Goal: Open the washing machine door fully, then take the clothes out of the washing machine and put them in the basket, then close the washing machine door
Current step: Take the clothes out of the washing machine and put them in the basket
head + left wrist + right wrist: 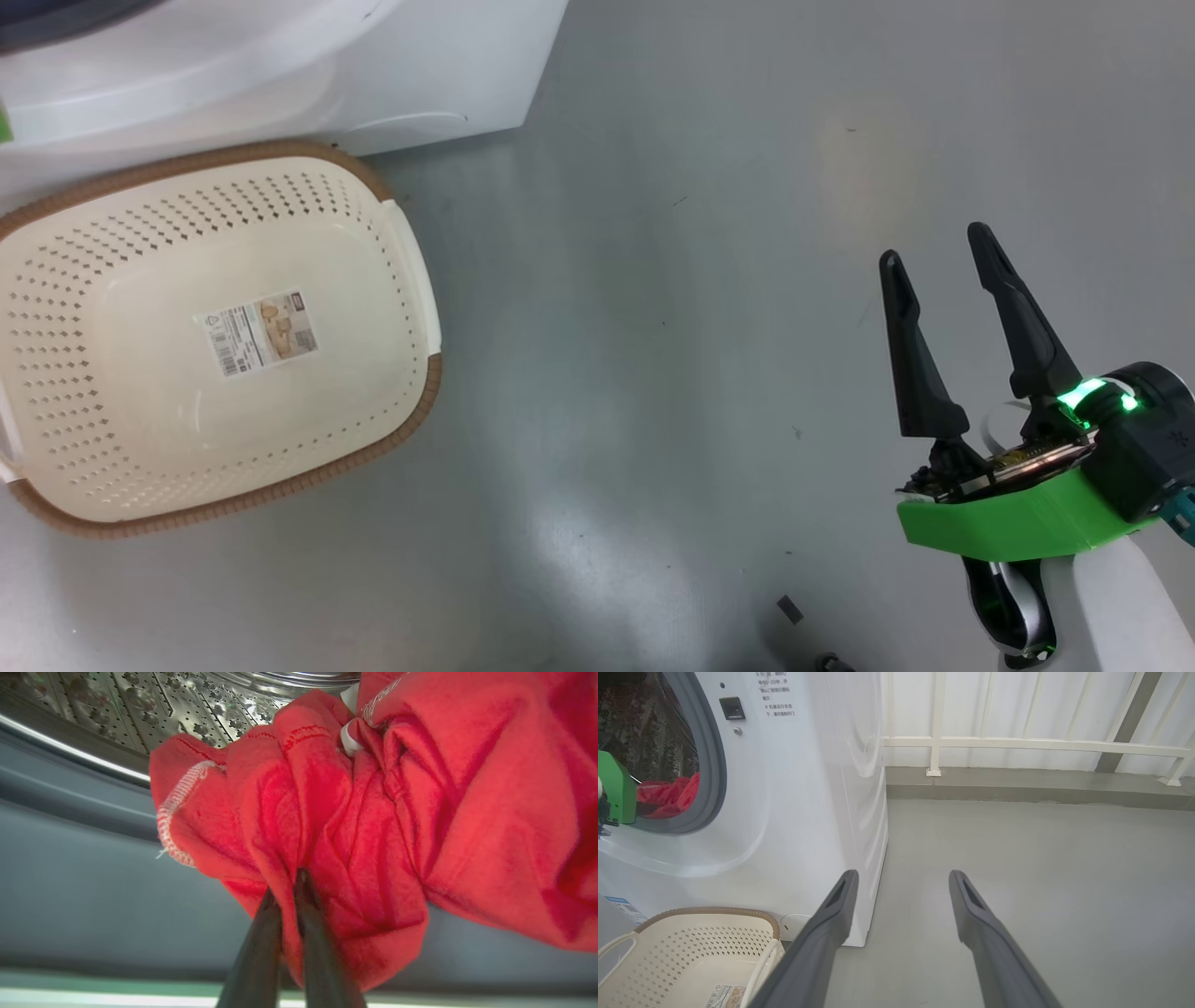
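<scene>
In the left wrist view my left gripper (287,884) is shut on a fold of the red clothes (383,812), a bundle with white stitching lying at the mouth of the steel drum (154,704) over the grey rubber ring (93,872). The right wrist view shows the white washing machine (808,793) with the clothes (668,795) inside its round opening and a green part of my left arm (616,788) at that opening. The cream basket (56,392) stands on the floor in front of the machine (448,75), with a paper label inside. My right gripper (934,245) hangs open over bare floor at the right. The door is out of view.
The grey floor (653,327) stretches to the right of the basket and machine. A white railing (1017,744) and a low kerb run along the back wall. A small dark scrap (790,609) lies on the floor near my right arm.
</scene>
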